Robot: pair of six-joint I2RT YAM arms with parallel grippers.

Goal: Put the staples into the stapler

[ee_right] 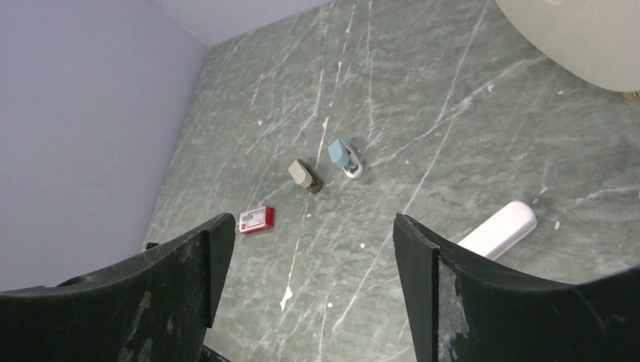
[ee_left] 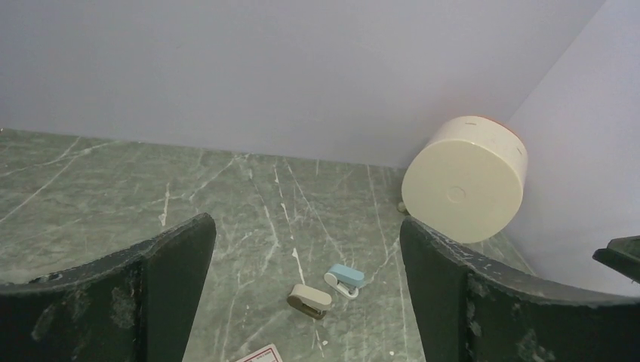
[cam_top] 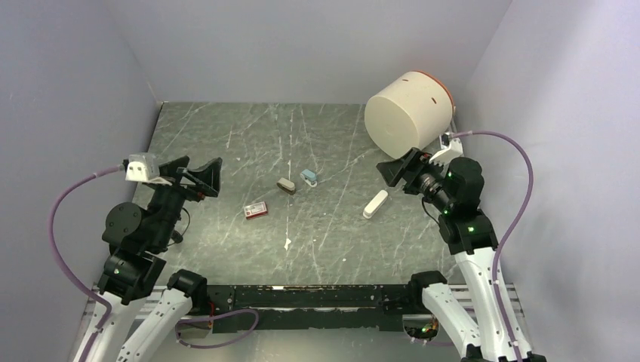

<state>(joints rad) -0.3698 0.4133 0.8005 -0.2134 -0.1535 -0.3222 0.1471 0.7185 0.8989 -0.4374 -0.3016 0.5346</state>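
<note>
Beige stapler (cam_top: pixel 286 185), blue stapler (cam_top: pixel 309 177) lie between red box (cam_top: pixel 256 210), white bar (cam_top: pixel 375 204) — left tool (cam_top: pixel 192 174), right tool (cam_top: pixel 404 169) gape empty

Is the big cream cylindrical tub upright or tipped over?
Tipped: the cream cylindrical tub has its flat round end facing sideways, not up.
</note>
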